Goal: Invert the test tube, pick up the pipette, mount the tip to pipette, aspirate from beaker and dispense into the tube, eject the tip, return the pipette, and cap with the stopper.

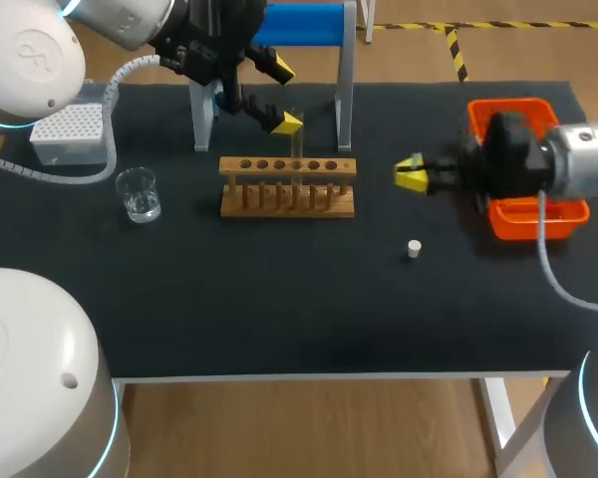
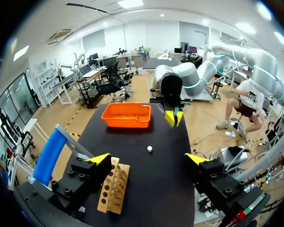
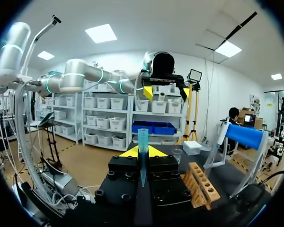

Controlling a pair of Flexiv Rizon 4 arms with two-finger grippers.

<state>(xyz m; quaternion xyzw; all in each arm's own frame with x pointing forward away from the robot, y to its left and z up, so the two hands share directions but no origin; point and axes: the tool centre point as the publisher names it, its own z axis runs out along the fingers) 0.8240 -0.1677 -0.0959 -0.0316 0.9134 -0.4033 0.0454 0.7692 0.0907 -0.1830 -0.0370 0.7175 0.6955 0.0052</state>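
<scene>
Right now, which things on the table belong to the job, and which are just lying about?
Job: test tube, wooden rack, beaker, tip box, stopper, blue stand.
Not named in the task: orange bin, likely for ejected tips.

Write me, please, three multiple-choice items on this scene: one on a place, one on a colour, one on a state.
1. Where does the white stopper lie?
A) on a plate
B) on the bare table
C) in a cup

2. What colour is the tray?
A) green
B) white
C) orange

3. How does the left pincer stand?
A) open, tips apart
B) shut, tips touching
C) hidden from every view

Answers:
1 B: the stopper sits alone on the dark tabletop, apart from the wooden rack.
2 C: the tray's rim and walls are bright orange.
3 A: its two yellow tips stand wide apart over the rack.
</scene>
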